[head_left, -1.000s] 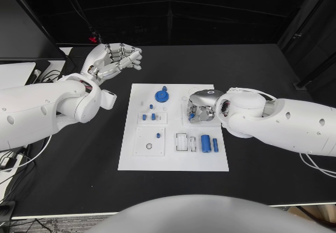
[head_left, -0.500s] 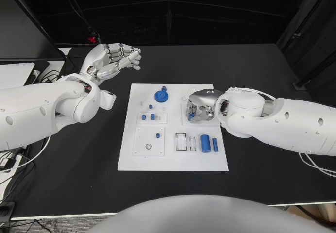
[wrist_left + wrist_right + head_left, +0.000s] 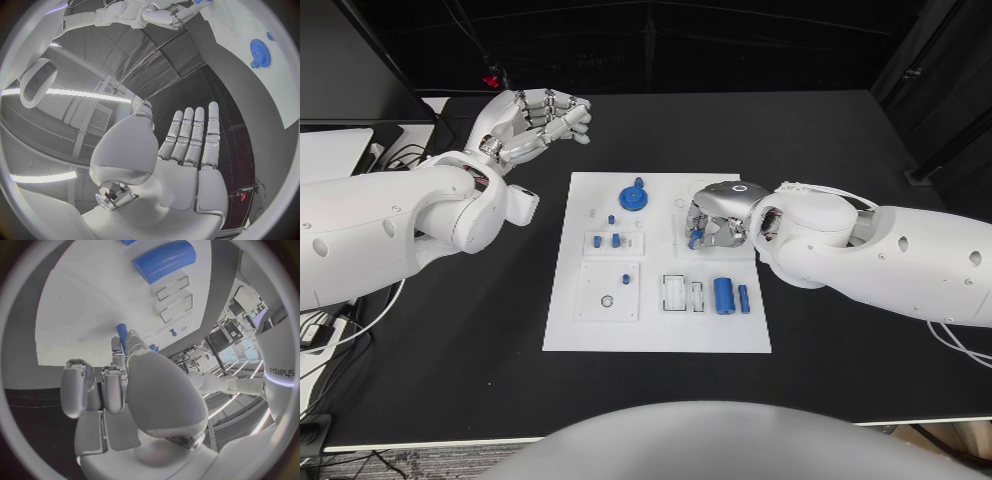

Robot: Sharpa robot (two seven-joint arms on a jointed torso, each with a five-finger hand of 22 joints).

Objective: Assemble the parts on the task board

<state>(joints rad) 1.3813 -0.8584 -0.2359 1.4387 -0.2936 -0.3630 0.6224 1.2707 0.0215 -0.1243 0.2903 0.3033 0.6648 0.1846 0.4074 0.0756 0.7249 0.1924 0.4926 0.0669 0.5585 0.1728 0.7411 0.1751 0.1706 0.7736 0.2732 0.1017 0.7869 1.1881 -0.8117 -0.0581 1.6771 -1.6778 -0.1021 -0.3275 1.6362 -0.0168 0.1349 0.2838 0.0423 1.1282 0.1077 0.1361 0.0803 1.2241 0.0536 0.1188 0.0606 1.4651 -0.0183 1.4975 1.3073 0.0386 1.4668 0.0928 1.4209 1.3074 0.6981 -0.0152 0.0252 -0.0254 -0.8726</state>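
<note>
Pinching a slim blue peg (image 3: 122, 336), right hand (image 3: 718, 220) overhangs white task board (image 3: 661, 325); left hand (image 3: 531, 122) empty, fingers spread.

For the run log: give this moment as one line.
left hand: open, raised off-board | right hand: pinching blue pin over task board

head overhead, wrists close – sharing task board (image 3: 658, 262)
</note>
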